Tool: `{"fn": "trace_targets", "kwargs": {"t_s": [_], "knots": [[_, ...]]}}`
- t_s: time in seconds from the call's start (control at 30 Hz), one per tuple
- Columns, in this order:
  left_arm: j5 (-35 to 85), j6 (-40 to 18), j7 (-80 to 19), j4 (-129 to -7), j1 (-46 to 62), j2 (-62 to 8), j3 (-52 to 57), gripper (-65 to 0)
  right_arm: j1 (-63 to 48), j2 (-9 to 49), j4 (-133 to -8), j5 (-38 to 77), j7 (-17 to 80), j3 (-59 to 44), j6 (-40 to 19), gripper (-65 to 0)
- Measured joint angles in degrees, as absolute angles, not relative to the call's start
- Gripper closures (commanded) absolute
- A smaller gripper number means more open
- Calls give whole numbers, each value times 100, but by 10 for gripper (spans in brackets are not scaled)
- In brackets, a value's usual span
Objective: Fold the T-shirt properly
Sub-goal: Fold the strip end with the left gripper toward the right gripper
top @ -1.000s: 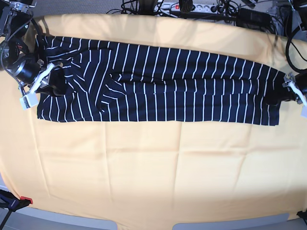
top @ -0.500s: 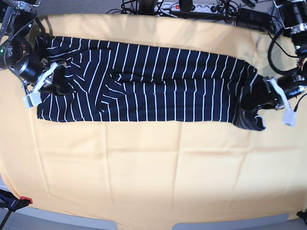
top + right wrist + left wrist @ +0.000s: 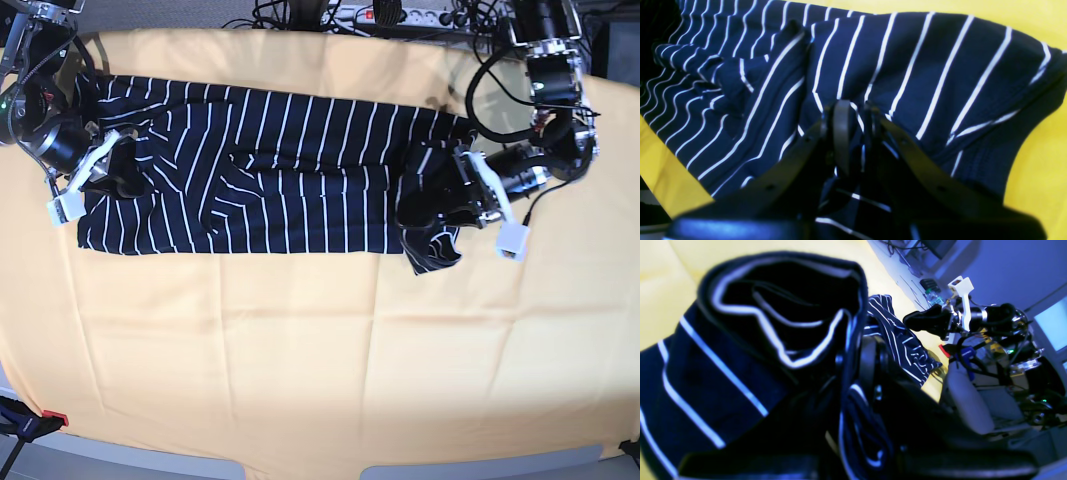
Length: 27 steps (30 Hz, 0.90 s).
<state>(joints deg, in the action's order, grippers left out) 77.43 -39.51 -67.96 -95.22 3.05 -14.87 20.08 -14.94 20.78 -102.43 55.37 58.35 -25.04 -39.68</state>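
T-shirt [image 3: 280, 180] laid lengthwise across bench [image 3: 300, 340] (yellow-orange cloth cover), 12 o'clock half. Left hand [image 3: 455, 195] pinching the 3 o'clock end, bunched and lifted off the cloth. Right hand [image 3: 100, 165] part open over the 9 o'clock end, unclear how much fabric, if any, is between fingers [image 3: 841, 133].

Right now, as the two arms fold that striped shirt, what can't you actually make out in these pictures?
- T-shirt hem end: bunched under the left gripper in the base view, so its layers are hidden.
- Left gripper's jaws: left wrist view, buried in blurred cloth.
- Right gripper tips: right wrist view, blurred against the dark cloth; how much cloth, if any, is pinched is unclear.
- Yellow-orange cloth: corners cut off by the base view's edges.
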Motion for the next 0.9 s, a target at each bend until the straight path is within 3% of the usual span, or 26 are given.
{"fn": "trace_targets", "kwargs": {"t_s": [0.23, 0.3, 0.4, 0.47, 0.77, 0.83, 0.9], "knots": [[7537, -3951, -6689, -9472, 301, -987, 1940, 0, -1494, 2080, -10243, 5551, 5835, -2504, -3968, -107], [7596, -3951, -6705, -9470, 301, -893, 1933, -106, -1498, 2078, -10243, 5553, 5835, -2502, -3968, -108], [8034, -3948, -6744, -9470, 298, -854, 1922, -330, -1516, 2078, -10243, 5553, 5837, -2504, -3968, -108], [8171, -3948, -6744, -9472, 298, -854, 1905, -382, -1514, 2080, -10243, 5555, 5837, -2502, -3968, -108], [8259, -3935, -7183, -9470, 298, -851, 1503, -379, -1511, 2080, -10243, 5553, 5837, -2502, -3970, -108], [8029, -3948, -7140, -9472, 298, -849, 1557, -305, -1511, 2080, -10243, 5555, 5835, -2502, -3968, -108], [7572, -3951, -6862, -9470, 298, -856, 1734, -95, -1511, 2080, -10243, 5555, 5835, -2504, -3968, -108]]}}
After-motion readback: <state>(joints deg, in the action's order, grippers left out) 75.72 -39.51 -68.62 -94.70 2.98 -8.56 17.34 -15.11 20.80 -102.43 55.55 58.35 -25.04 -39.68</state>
